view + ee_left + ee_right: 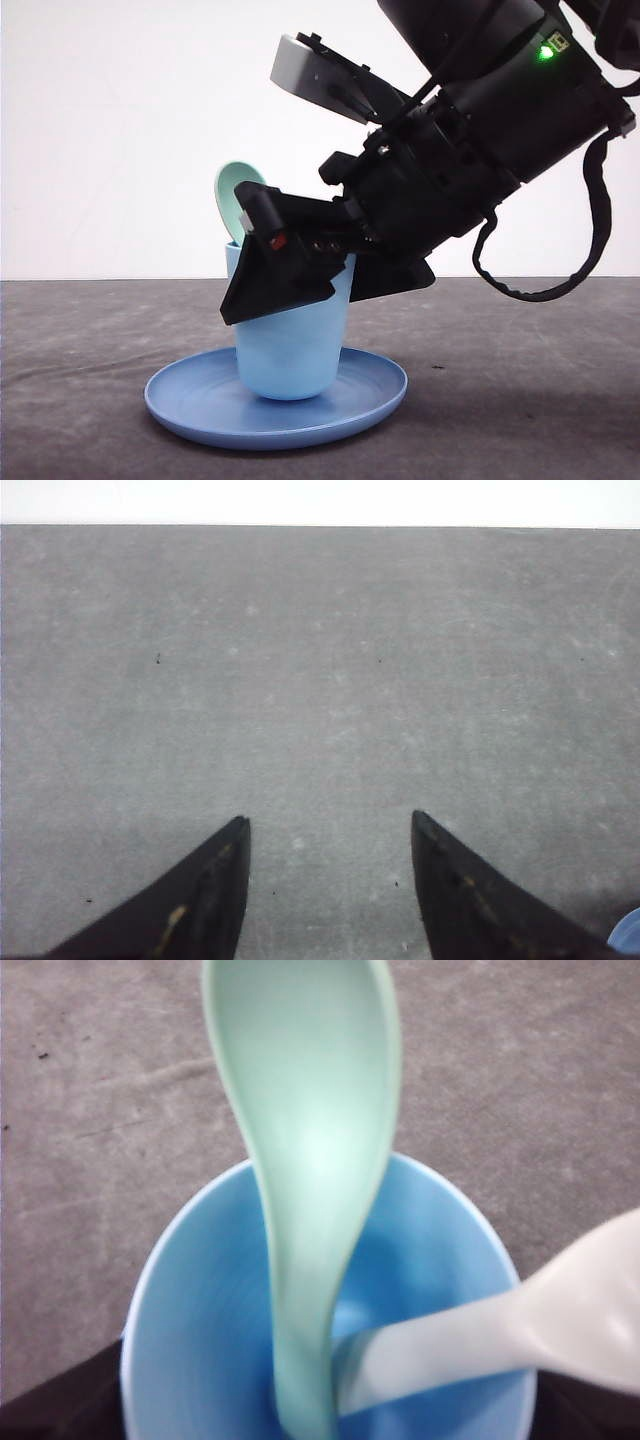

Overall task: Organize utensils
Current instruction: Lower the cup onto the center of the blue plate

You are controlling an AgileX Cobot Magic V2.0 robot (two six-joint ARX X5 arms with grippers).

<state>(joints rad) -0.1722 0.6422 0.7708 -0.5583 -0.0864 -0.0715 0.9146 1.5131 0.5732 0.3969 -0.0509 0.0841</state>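
The mint-green spoon [305, 1150] and white fork [500, 1335] both stand handle-down inside the light blue cup [290, 345] on the blue plate [190, 405]. Both look light, stiff and slick; I'd grip their handles. The right gripper [285, 265] hangs over the cup, jaw state unclear. The left gripper [330, 895] is spread apart, empty. No writing is readable.

Smooth plastic spoon [310, 1160], fork [500, 1335] and cup [200, 1320]; matt, speckled grey table [320, 680].
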